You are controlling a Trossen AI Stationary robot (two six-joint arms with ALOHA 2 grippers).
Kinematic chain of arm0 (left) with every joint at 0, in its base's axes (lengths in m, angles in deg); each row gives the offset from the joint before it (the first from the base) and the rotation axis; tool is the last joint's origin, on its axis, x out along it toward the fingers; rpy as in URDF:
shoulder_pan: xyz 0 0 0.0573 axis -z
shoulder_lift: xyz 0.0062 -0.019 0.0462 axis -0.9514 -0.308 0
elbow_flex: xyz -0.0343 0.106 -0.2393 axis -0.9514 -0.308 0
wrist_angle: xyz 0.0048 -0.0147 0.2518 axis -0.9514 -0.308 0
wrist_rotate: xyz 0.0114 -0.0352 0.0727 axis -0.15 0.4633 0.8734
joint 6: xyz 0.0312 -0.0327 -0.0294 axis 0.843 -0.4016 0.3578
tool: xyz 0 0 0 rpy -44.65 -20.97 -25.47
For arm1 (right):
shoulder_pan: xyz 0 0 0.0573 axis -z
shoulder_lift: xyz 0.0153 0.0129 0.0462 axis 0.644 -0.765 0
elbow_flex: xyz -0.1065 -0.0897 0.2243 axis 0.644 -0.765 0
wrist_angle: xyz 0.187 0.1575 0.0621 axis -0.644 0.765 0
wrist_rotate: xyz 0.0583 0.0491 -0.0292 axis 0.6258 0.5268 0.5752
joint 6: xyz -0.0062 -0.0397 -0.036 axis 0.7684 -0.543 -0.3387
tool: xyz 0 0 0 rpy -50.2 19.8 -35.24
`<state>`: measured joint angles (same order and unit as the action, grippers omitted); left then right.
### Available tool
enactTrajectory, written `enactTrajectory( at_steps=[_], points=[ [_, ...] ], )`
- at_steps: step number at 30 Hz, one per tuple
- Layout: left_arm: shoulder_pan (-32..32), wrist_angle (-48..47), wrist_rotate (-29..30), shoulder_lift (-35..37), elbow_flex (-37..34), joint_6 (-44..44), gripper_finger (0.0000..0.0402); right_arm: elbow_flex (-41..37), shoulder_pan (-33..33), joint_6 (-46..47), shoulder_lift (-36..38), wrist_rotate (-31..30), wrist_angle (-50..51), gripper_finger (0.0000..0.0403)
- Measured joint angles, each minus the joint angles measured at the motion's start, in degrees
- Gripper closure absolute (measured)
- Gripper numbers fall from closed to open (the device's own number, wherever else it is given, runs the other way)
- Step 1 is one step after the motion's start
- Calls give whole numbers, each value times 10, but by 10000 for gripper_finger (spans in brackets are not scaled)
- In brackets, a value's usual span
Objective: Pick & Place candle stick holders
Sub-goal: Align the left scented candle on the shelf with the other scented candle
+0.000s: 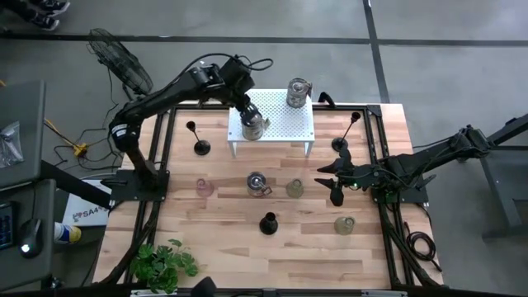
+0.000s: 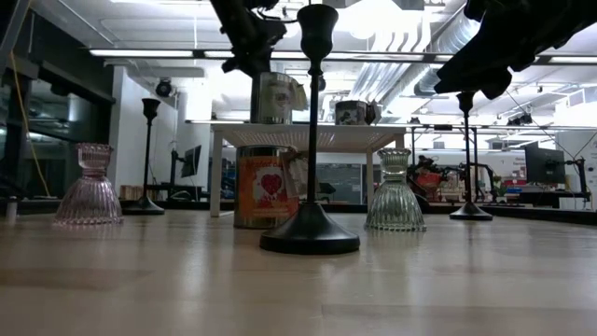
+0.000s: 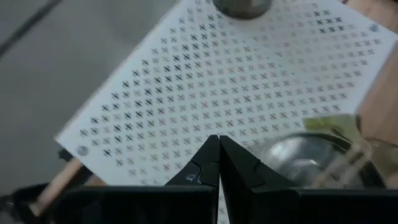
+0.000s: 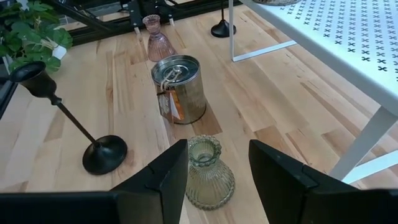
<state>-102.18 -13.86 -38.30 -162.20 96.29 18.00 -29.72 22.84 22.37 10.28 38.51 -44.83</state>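
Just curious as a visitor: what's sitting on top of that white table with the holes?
Two metal tins: one at a far corner, one by the shut left gripper over the white perforated stand. The tins' contents stay hidden.

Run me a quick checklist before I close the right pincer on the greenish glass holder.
1. Right pincer open: ok.
2. Greenish glass holder upright and centred between its fingers: ok.
3. Fingers far enough forward to flank the holder: not ok; the high view shows it ahead of the tips.
4. Tin clear of the approach: ok, it stands beyond the holder.
5. Left pincer out of the way: ok, shut and empty over the white stand.
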Motion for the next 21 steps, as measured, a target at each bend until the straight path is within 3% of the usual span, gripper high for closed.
enactTrajectory(
  at_steps=[7,10,15,21],
  points=[
    [-6,-88,55,19,94,12,401,0,0,26,0,0,0,241],
    [10,-113,61,54,98,2,401,0,0,28,0,0,0,241],
    [54,-134,100,120,31,-41,401,0,0,36,0,0,0,241],
    [108,-59,113,200,-141,-89,401,0,0,39,0,0,0,241]
  ],
)
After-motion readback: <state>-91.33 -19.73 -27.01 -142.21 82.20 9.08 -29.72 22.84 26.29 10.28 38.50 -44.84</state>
